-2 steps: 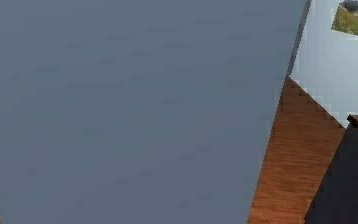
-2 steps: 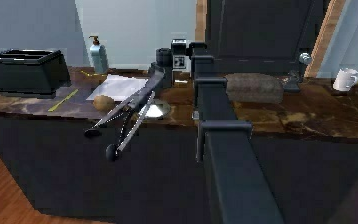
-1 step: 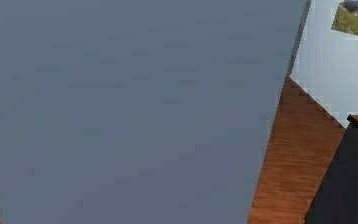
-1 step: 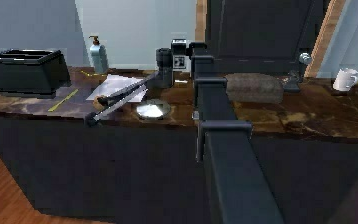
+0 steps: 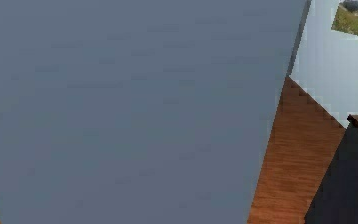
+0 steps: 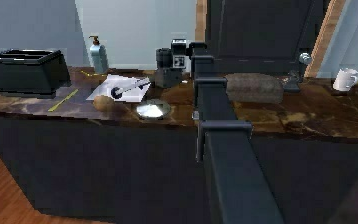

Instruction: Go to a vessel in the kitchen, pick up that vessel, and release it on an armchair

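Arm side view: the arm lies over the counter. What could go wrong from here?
1. The arm lies over a crowded counter; a sideways move could knock the silver bowl or the brown block.
2. In the forward view a grey surface seems close, so driving ahead may hit it.

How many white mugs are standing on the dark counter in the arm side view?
1. The white mug stands near the right end of the dark counter, right of a brown loaf-shaped block. The dark arm bar could hide another.
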Motion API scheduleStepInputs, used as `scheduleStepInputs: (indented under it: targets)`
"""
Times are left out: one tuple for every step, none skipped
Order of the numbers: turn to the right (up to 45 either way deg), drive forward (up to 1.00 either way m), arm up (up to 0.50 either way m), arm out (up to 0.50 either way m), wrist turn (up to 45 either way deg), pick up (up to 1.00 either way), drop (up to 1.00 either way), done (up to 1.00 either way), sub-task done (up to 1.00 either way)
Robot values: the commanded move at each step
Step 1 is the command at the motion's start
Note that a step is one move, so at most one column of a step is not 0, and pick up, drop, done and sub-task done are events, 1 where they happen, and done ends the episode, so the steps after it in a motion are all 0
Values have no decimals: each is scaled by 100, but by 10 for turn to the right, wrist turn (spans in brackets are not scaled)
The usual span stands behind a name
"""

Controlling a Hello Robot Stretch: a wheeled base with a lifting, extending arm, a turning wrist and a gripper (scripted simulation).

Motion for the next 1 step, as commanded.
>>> scheduleStepInputs:
  targets:
    - [0,0,0,0,270,0,0,0,0]
